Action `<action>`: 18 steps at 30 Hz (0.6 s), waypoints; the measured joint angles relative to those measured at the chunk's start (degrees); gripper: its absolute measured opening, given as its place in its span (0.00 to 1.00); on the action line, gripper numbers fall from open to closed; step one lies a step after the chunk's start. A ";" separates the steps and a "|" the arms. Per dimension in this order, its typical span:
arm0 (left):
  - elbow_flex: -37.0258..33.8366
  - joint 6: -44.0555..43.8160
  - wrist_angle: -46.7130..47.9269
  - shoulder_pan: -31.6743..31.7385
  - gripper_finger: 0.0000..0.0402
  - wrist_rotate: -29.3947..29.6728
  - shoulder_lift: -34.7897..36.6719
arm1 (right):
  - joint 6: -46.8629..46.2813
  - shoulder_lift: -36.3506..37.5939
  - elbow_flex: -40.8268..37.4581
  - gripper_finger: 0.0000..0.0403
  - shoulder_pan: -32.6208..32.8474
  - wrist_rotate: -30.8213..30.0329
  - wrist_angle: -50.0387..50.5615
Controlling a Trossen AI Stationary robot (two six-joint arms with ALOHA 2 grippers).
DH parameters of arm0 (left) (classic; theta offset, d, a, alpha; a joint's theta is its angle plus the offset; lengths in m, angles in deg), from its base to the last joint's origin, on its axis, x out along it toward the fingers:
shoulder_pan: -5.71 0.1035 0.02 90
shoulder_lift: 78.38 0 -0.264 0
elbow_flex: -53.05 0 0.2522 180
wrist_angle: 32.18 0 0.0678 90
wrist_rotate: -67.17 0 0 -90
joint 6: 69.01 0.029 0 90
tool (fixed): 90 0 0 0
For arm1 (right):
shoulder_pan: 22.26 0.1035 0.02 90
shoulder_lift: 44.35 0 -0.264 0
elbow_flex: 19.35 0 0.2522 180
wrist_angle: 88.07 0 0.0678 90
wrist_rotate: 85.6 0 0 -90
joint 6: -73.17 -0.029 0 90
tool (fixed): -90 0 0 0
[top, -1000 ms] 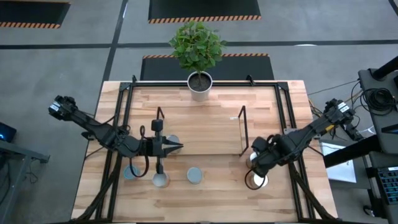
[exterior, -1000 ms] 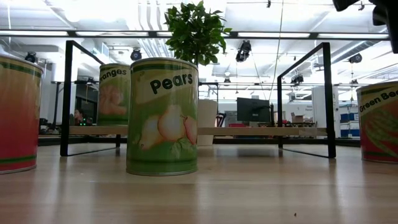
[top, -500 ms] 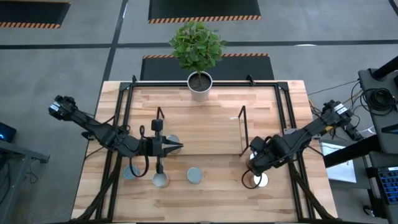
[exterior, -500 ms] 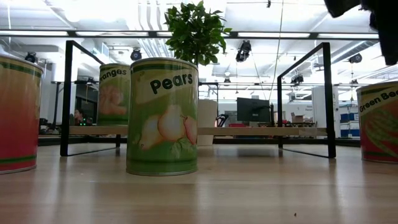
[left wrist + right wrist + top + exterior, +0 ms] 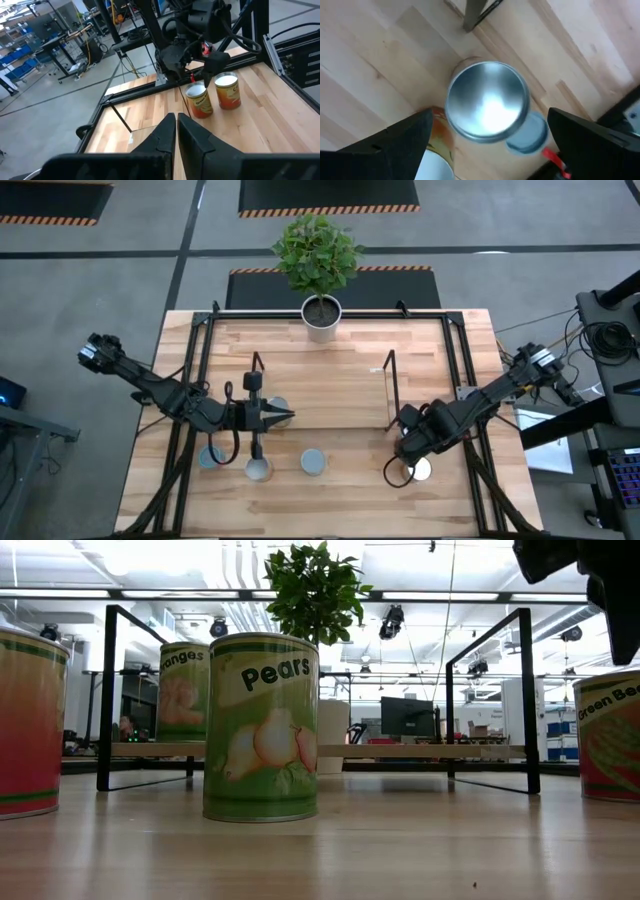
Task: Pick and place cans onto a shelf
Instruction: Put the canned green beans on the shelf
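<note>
Right gripper [image 5: 401, 463] spread wide, poised over front-right of table [image 5: 350, 500], just fwd of shelf's right wire frame [image 5: 391, 391]. Fingers [image 5: 395, 145] flank a silver-topped can [image 5: 487, 98] w/o touching it, clear gap both sides. Second can [image 5: 420, 470] w/ whitish top just beside gripper, partly covered by arm. Black table frame rail [image 5: 478, 470] close on outer side, little room there; open wood toward table centre.

Left gripper [image 5: 283, 416] pressed together, holding nothing, hovering over shelf [image 5: 320, 402] board, pointing toward right arm. Below it on front-left: three cans [image 5: 313, 462] upright, one can [image 5: 277, 407] on shelf half hidden under fingers.

All cans stand upright, long axis vertical, tops up. Low view: Pears can [image 5: 261, 727] label facing camera, oranges can [image 5: 185, 690] behind on shelf board, two more cut off at both edges.

Plant pot [image 5: 321, 316] at table back edge, well apart. Right gripper mostly cut off in low view.
</note>
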 joint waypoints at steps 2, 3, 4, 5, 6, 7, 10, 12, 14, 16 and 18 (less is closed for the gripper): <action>0.00 0.00 0.01 0.00 0.00 0.00 0.00 | 0.00 0.87 -1.71 0.95 0.00 0.04 -1.83; 0.00 0.00 0.01 0.00 0.00 0.00 0.00 | 0.00 1.27 -2.64 0.95 0.00 0.19 -2.82; 0.00 0.00 0.02 0.00 0.00 0.00 0.00 | -0.10 1.64 -3.48 0.95 0.00 0.32 -3.67; 0.00 0.00 0.00 0.00 0.00 0.00 0.00 | -0.20 2.08 -4.45 0.95 0.00 0.35 -4.42; 0.00 0.00 0.00 0.00 0.00 0.00 0.00 | -0.39 2.44 -5.35 0.95 0.00 0.35 -4.88; 0.00 0.00 0.00 0.00 0.00 0.00 0.00 | -0.47 2.90 -6.26 0.95 0.00 0.35 -5.42; 0.00 0.00 0.00 0.00 0.00 0.00 0.00 | -0.79 4.00 -8.37 0.95 0.00 0.35 -7.59; 0.00 0.00 0.00 0.00 0.00 0.00 0.00 | -0.81 4.65 -9.83 0.95 0.00 0.35 -9.28; 0.00 0.00 0.00 0.00 0.00 0.00 0.00 | -0.81 5.07 -11.24 0.95 0.00 0.35 -11.79; 0.00 0.00 -0.02 0.00 0.00 0.00 0.00 | -0.83 5.12 -12.39 0.95 0.00 0.35 -13.62; 0.00 0.00 0.00 0.00 0.00 0.00 0.00 | -0.93 5.12 -13.27 0.94 0.00 0.35 -14.91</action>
